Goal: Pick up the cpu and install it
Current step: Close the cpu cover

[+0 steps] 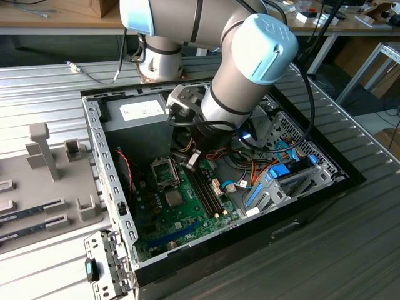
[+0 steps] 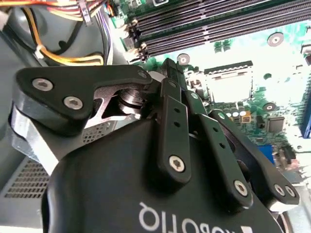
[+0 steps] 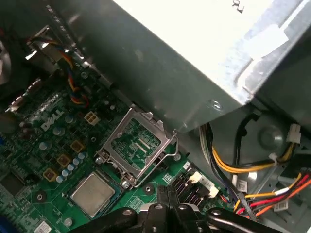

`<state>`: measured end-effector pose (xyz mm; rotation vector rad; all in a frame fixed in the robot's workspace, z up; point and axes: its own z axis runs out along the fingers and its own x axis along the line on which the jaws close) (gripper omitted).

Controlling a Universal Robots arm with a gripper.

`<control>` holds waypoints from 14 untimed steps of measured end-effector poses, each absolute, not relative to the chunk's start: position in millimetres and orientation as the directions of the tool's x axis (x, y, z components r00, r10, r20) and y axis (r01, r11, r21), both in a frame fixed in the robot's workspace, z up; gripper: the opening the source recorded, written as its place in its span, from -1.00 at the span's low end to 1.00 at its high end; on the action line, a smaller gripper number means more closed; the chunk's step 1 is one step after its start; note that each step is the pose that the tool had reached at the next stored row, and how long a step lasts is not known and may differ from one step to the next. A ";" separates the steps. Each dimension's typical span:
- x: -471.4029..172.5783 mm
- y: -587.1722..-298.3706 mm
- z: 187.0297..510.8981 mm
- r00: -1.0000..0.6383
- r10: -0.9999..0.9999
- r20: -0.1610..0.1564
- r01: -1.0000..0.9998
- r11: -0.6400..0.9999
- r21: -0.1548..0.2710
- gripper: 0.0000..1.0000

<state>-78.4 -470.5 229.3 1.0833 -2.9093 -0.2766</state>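
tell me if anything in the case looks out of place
The socket frame stands open, tilted up from the board, with the cpu lying in the socket beside it. The gripper hangs just above the board. Nothing looks damaged.

cpu (image 3: 93, 194) in the motherboard (image 3: 43, 160) socket, beside the raised socket frame (image 3: 136, 148)

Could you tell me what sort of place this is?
Probably a robotics lab or workshop: an open computer case lies on a ribbed metal bench, a robot arm reaches into it, and cluttered wooden desks stand behind.
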 end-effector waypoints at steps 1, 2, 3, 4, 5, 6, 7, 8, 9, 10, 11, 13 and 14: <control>-78.4 -470.6 229.3 -0.767 -0.640 -0.038 -0.636 0.752 0.174 -0.79; -78.4 -470.5 229.3 -0.776 -0.629 -0.038 -0.625 0.761 0.173 -0.79; -78.4 -470.5 229.3 -0.785 -0.618 -0.038 -0.614 0.770 0.173 -0.79; -78.4 -470.5 229.3 -0.799 -0.600 -0.037 -0.597 0.784 0.173 -0.79; -78.4 -470.5 229.3 -0.814 -0.580 -0.037 -0.577 0.799 0.172 -0.79; -78.4 -470.5 229.2 -0.836 -0.548 -0.037 -0.546 0.820 0.172 -0.79; -78.4 -470.6 229.2 -0.849 -0.527 -0.037 -0.525 0.834 0.172 -0.79; -78.5 -470.5 229.2 -0.870 -0.491 -0.037 -0.490 0.855 0.172 -0.79; -78.4 -470.5 229.2 -0.890 -0.454 -0.037 -0.453 0.875 0.172 -0.79; -78.5 -470.5 229.2 -0.910 -0.412 -0.037 -0.412 0.895 0.172 -0.79; -78.4 -470.5 229.2 -0.921 -0.387 -0.037 -0.387 0.906 0.172 -0.79; -78.4 -470.5 229.2 -0.937 -0.347 -0.037 -0.348 0.922 0.172 -0.79; -78.4 -470.5 229.1 -0.948 -0.316 -0.037 -0.317 0.933 0.172 -0.79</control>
